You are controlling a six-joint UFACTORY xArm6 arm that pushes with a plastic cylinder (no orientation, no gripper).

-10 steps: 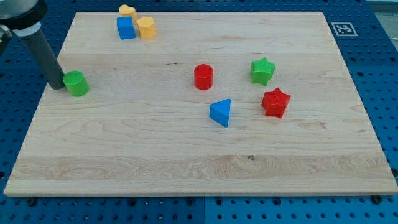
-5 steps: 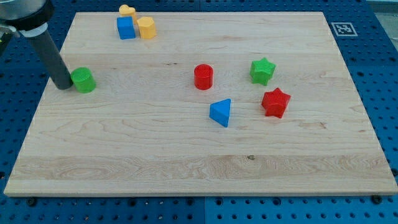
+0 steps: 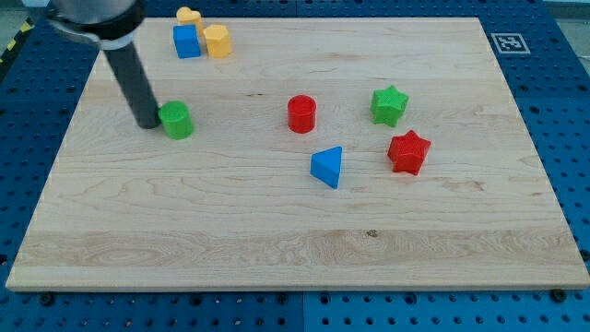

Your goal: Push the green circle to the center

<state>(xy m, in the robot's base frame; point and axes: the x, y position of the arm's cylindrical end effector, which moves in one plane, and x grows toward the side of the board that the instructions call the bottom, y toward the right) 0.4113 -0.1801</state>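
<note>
The green circle (image 3: 176, 121) is a short green cylinder on the left half of the wooden board (image 3: 277, 231). My tip (image 3: 148, 123) rests on the board, touching the circle's left side. The dark rod rises from there toward the view's top left. The red cylinder (image 3: 301, 114) stands to the right of the green circle, near the board's middle.
A blue triangle (image 3: 327, 167) lies below and right of the red cylinder. A green star (image 3: 389, 105) and a red star (image 3: 408, 152) stand further right. A blue cube (image 3: 187, 41), a yellow block (image 3: 217, 41) and an orange block (image 3: 188, 16) cluster at the top left.
My tip has slid to the right, pushing the green circle along the board toward the middle. The other blocks have not moved.
</note>
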